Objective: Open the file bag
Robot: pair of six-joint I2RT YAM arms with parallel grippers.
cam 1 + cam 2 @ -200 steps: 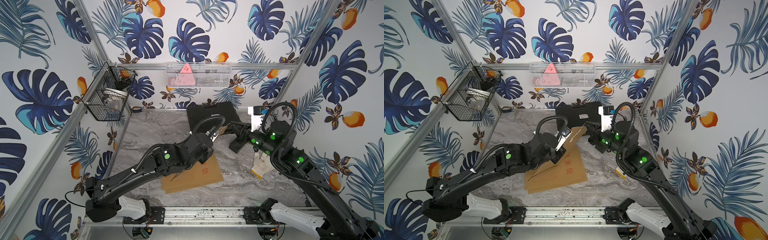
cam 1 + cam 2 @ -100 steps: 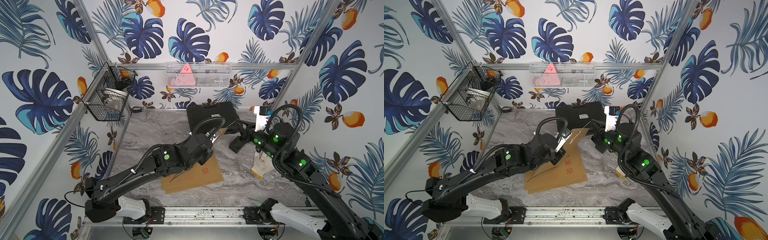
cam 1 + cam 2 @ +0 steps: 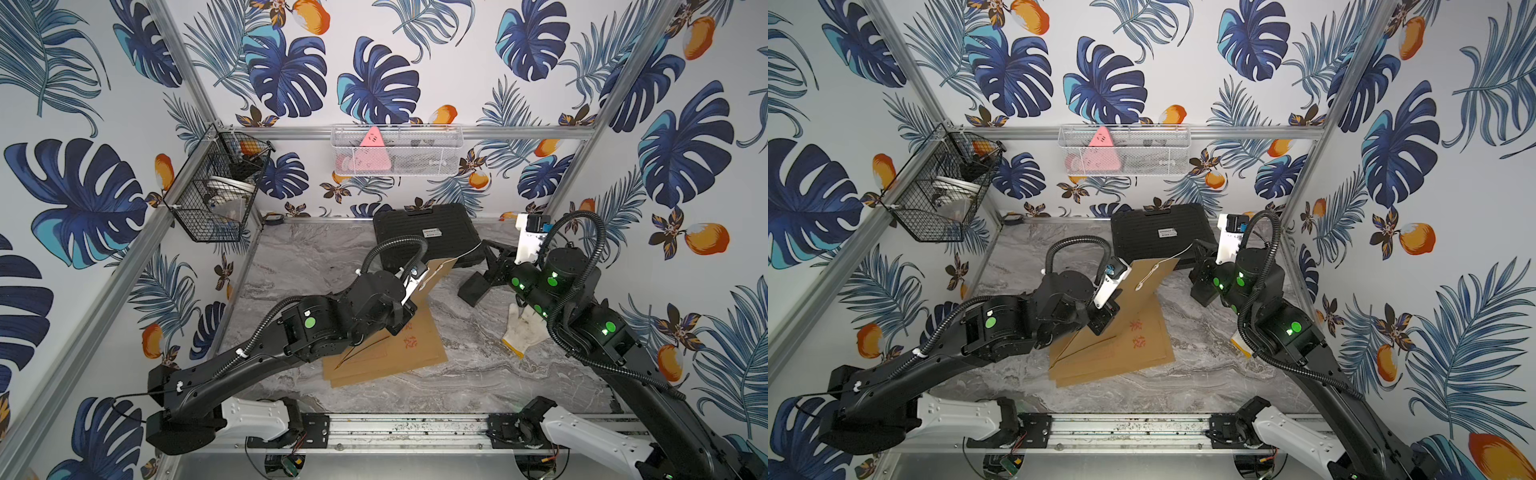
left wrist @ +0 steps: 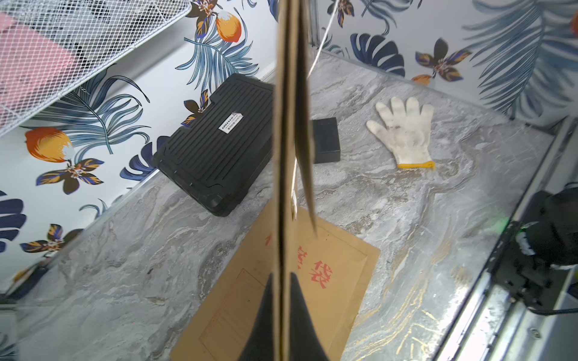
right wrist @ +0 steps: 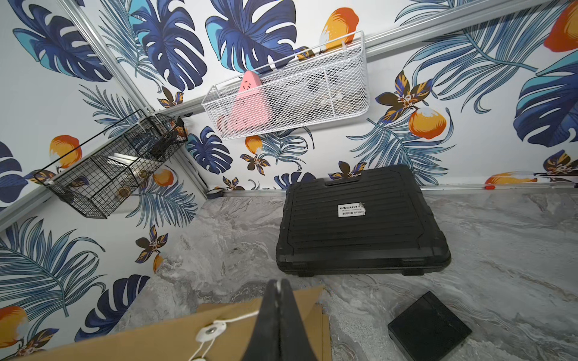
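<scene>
- File bag (image 3: 399,351): brown kraft paper, matt, lightly creased.
- Cord (image 5: 237,318): thin white string, soft-looking.
- Surface (image 3: 316,257): grey marble-look veining, smooth, a faint sheen noted.
- Case (image 3: 415,224): black plastic, ribbed lid, matt.
- Glove (image 4: 405,131): white knitted cloth, coarse, soiled; yellow hem.
- Small box (image 5: 428,325): black, smooth, matt; material not determined.
- White basket (image 5: 312,93): painted metal mesh.
- Black basket (image 5: 103,181): dark-coated wire.
- Frame rail (image 3: 519,132): bare metal, dull brushed shine.

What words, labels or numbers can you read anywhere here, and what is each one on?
"GREEKER": white sticker on the black case.
Line under it on the same sticker: Chinese characters and digits, too small to read surely.
"袋": red print on the brown envelope; the characters before it are partly hidden.
</scene>
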